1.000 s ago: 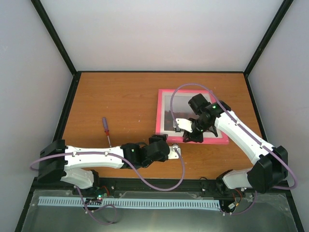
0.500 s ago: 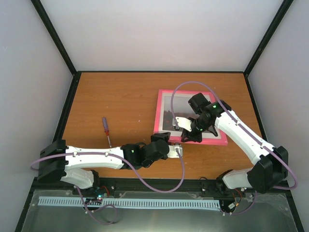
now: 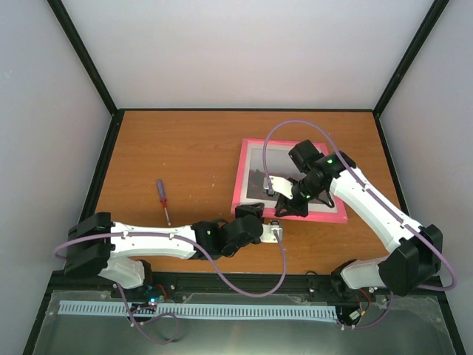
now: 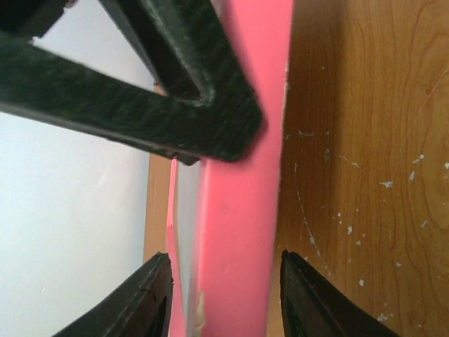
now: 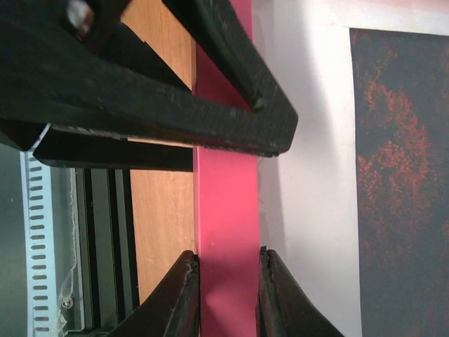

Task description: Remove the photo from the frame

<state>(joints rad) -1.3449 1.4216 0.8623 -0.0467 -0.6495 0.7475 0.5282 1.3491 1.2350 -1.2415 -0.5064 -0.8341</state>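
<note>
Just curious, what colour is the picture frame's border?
The frame is bright pink, clearest in the right wrist view.

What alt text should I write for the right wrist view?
The right gripper is shut on a rail of the pink frame, one finger each side. Picture right shows a white border and the photo, red-orange trees; picture left, the wooden table.
</note>
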